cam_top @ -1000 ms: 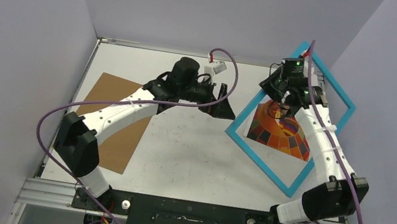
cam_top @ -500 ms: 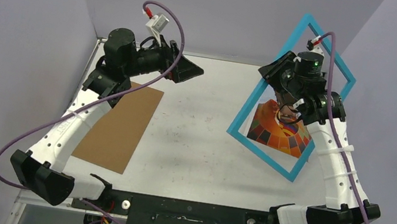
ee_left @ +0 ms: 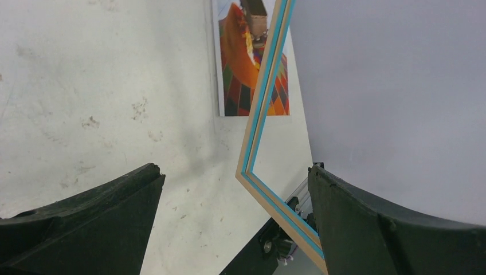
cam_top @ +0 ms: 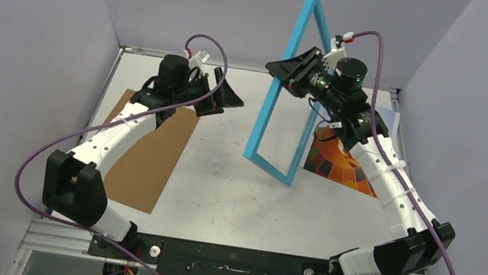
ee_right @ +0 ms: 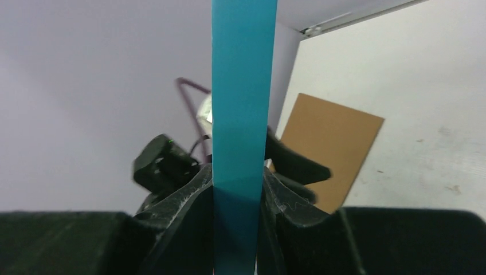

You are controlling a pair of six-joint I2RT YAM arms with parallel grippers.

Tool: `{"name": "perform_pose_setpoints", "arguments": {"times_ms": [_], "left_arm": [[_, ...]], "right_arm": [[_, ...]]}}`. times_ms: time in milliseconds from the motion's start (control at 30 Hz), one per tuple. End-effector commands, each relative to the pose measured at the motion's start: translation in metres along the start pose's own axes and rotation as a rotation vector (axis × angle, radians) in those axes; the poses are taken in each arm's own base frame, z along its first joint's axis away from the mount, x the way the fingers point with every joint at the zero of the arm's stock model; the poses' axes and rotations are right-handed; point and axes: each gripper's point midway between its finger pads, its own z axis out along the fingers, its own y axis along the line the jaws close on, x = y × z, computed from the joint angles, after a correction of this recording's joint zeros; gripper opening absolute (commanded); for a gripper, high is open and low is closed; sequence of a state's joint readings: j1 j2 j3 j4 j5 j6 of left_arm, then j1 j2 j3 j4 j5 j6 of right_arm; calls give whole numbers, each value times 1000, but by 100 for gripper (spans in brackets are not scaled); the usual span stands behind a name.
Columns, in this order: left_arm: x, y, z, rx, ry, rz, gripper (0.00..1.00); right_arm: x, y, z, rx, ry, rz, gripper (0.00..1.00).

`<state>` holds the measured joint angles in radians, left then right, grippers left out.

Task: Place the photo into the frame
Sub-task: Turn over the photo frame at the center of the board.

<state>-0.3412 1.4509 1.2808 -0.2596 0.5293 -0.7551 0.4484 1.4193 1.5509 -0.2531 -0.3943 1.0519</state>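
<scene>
**Ana:** Swung up nearly on edge since a moment ago, the frame (cam_top: 263, 118) no longer leans low over the photo (cam_top: 339, 163). It has also shifted toward the middle of the table (cam_top: 218, 192).

**Ben:** What holds it?

**Ana:** The right gripper (cam_top: 294, 68) is clamped on one long rail, high up. The right wrist view shows the blue strip pinched between both fingers.

**Ben:** And where is the photo?

**Ana:** It lies flat on the table at the right, beneath the right arm, and neither gripper touches it. The frame stands just beside its left edge. In the left wrist view the balloon print shows beyond the frame's wood-coloured edge.

**Ben:** What about the left gripper?

**Ana:** The left gripper (cam_top: 224, 93) hovers with its fingers spread wide and nothing between them. It faces the frame from the left and is apart from it. It is near the far corner of the brown backing board (cam_top: 150, 160), which lies flat at the left.

**Ben:** Does the frame's lower corner touch the table?

**Ana:** That cannot be told.
</scene>
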Motion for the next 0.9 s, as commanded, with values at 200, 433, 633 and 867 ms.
{"name": "perform_pose_setpoints", "arguments": {"times_ms": [200,433,633,867], "left_arm": [[11,2,46,140,53,-29,97],[14,16,62,167,66,41,92],[14,47,71,19,82,78,90],[2,47,65,55,80,76,69]], "right_arm": [[8,133,-10,-481,-23,93,0],[10,165,-13,-623,10,249,0],[6,178,-15,-706,27,317,0],[8,180,-14,-723,45,337,0]]}}
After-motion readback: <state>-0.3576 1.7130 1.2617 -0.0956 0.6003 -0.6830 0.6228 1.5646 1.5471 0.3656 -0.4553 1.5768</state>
